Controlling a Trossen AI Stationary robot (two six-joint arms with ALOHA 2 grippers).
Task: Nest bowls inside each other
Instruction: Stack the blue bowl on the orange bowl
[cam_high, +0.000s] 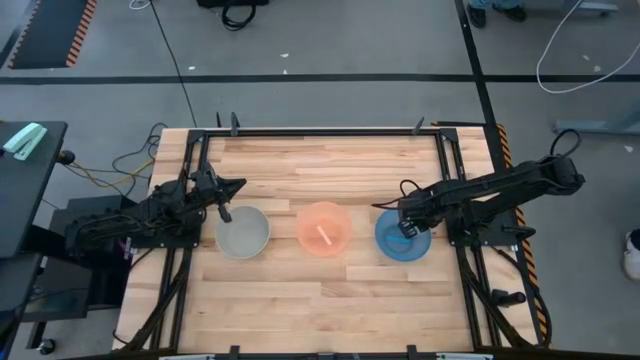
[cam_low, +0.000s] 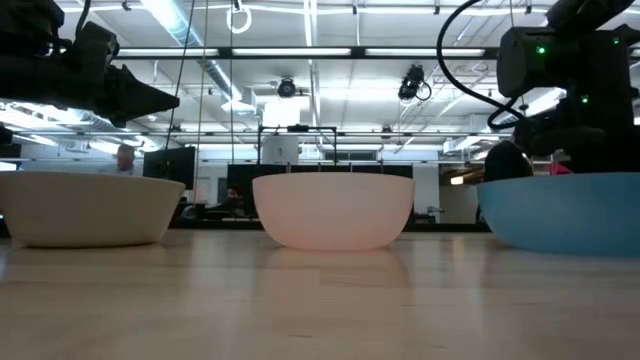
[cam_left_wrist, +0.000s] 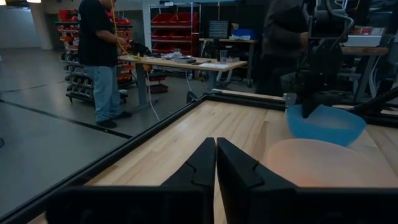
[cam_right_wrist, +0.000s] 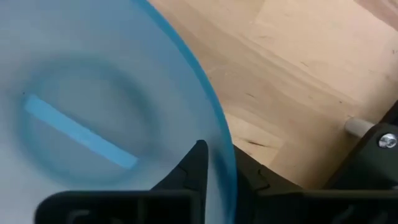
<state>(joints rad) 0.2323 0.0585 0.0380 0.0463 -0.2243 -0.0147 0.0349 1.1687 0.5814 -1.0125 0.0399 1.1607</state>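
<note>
3 round, shallow plastic bowls stand apart in 1 row across the middle of the wooden table (cam_high: 330, 305), none nested yet: the pale grey-white bowl (cam_high: 243, 232) at the left end, the salmon-orange bowl (cam_high: 324, 228) in the centre, the blue bowl (cam_high: 403, 237) at the right end. All sit upright, rims up, with clear gaps between neighbours in the low view. The right gripper (cam_high: 407, 226) is at the blue bowl; the right wrist view shows its 2 fingers straddling the rim, 1 inside and 1 outside the wall, pinching it or very nearly so. Whether the bowl has left the table cannot be told; in the low view its base appears level with the others. The left gripper (cam_high: 224, 212) hovers just beside the far-left rim of the grey-white bowl, fingers pressed together on nothing, as its wrist view confirms. Judgement: the step in hand is the pickup of the blue bowl. The relation that matters is that the salmon-orange bowl lies directly to the left of the right gripper along the row, so the held bowl needs a lift, then a straight sideways carry. The right arm is the nearer 1.
</note>
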